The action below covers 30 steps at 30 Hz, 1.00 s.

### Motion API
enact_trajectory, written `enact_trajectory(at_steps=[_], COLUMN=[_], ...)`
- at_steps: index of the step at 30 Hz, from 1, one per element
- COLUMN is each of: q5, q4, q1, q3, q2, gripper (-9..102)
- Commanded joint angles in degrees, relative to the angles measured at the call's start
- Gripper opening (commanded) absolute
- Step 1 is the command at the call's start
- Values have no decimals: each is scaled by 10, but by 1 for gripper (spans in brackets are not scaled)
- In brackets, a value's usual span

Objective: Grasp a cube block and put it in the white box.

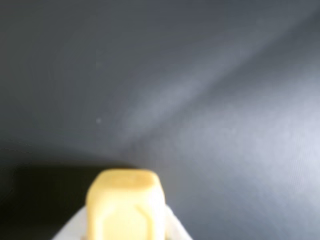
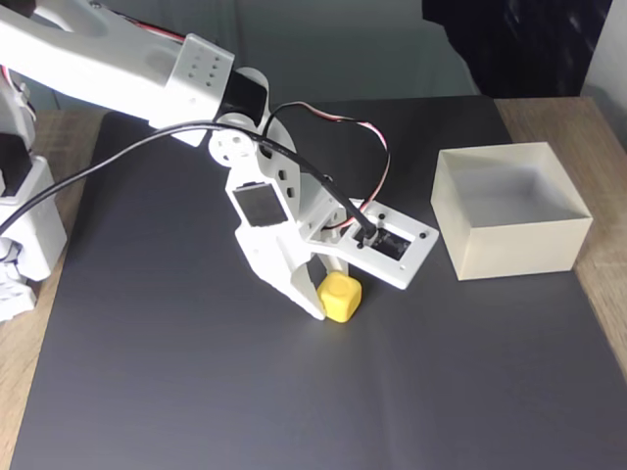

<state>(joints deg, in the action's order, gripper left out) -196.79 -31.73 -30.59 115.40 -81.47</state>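
The dark mat (image 2: 196,392) covers the counter, with the white box (image 2: 509,250) open-topped near its right edge in the fixed view — close beside the arm. The tool (image 2: 328,294) is down at the mat, clamped on the cube block (image 2: 340,297), seemingly ready to lift. In the wrist view the cube block (image 1: 125,205) is blurred — its lower part cut off.
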Motion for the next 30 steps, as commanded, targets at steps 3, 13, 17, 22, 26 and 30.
enact_trajectory(at_steps=[3,13,17,22,26,30], q5=[11,40,51,56,72,91], q4=[-1,4,12,22,45,84], q1=[7,47,69,93,110,123], q3=[0,0,0,-4,-15,-48], q2=[-20,-107,-159,-233,-274,-271], gripper=[0,0,0,0,0,0])
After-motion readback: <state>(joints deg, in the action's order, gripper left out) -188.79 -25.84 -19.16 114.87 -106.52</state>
